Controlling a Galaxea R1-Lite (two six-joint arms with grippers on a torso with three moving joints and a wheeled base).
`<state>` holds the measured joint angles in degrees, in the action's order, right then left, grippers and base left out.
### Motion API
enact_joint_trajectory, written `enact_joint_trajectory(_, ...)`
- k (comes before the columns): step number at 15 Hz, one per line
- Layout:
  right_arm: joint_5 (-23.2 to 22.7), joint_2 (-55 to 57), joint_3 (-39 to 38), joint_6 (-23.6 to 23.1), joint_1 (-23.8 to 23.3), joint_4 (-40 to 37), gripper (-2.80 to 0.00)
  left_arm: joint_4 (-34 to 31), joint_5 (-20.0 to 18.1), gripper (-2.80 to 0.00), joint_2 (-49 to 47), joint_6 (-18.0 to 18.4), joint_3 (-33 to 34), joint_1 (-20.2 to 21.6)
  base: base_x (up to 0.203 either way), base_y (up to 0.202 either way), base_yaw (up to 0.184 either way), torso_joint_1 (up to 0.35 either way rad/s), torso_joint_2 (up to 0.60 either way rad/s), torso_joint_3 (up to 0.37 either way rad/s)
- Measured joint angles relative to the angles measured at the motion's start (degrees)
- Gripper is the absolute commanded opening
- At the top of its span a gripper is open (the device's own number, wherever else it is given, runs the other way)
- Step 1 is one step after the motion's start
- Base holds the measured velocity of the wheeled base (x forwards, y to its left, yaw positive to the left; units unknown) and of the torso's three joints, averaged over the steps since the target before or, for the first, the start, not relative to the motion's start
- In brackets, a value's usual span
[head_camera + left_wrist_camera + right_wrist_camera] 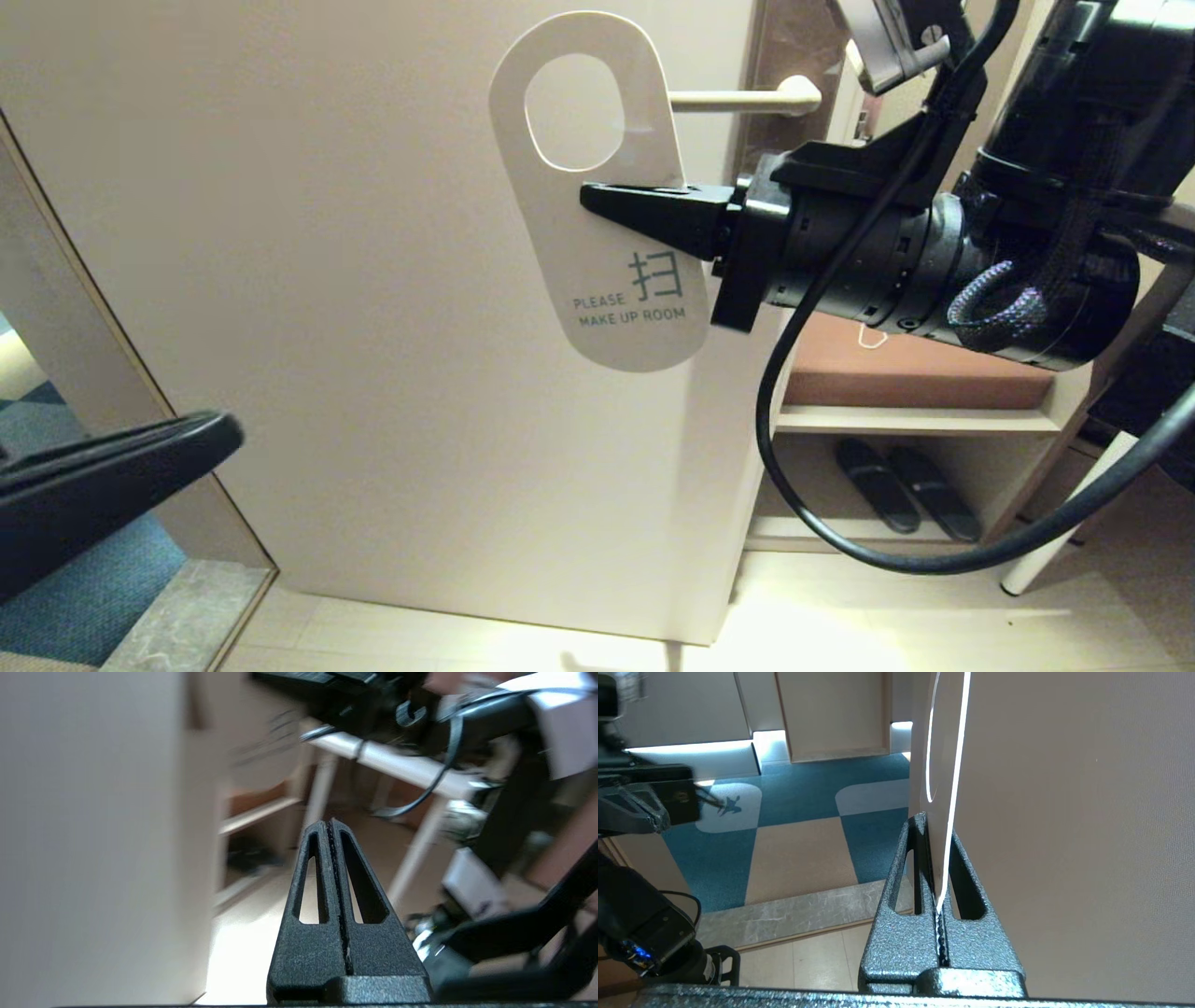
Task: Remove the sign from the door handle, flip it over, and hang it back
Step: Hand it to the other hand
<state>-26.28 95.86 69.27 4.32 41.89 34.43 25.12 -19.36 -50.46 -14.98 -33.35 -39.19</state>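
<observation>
— Clamped: the right gripper [597, 199] has its jaws pressed together on the sign [597, 187], pinching it at the edge, just below the oval hole.

— Which face shows?

— White, from the head view, with "PLEASE MAKE UP ROOM" printed near the bottom. The sign stands roughly upright, tilted a little, in front of the cream door [327, 280].

— Is it on the door handle [747, 97]?

— No. The handle juts out level from its dark plate, and its free end disappears behind the sign's upper right edge. Nothing passes through the hole; only plain door shows inside it.

— And from the right wrist?

— There the sign [945, 812] is seen edge-on as a thin white line held between the two black fingers [901, 896], with the door close beside it and blue and tan carpet [798, 812] beyond.

— What about the other arm?

— The left gripper [201, 434] sits low at the left of the head view, well apart from the sign. Its wrist view shows the jaws together on nothing [332, 826].
</observation>
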Motion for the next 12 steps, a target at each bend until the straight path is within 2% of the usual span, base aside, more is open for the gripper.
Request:
enact_joint_trajectory(3,-0.01,-0.41,0.18,0.01,0.01,0.00,-2.80,4.17,-7.56,-2.80,-8.42,-1.15,-3.32,-0.20,0.000,0.000,0.000,0.000,0.00,0.000)
enact_joint_trajectory(5,-0.86,-0.94,-0.12,0.43,0.01,0.00,-2.80,4.86,-8.69,-2.80,-12.48,-3.15,-5.74,-0.20,0.000,0.000,0.000,0.000,0.00,0.000)
enact_joint_trajectory(8,-4.43,-1.78,-0.75,5.58,-0.11,0.05,-2.80,9.73,-10.16,-2.80,-17.57,-6.27,-7.76,0.80,0.000,0.000,0.000,0.000,0.00,0.000)
enact_joint_trajectory(10,-6.27,-2.05,-0.88,7.89,-0.18,0.05,-2.80,12.38,-14.44,-2.80,-20.14,-7.58,-8.05,3.29,0.000,0.000,0.000,0.000,0.00,0.000)
enact_joint_trajectory(12,-10.32,-2.13,-0.94,10.39,-0.33,0.07,-2.80,13.11,-19.15,-2.80,-22.18,-7.97,-8.19,5.04,0.000,0.000,0.000,0.000,0.00,0.000)
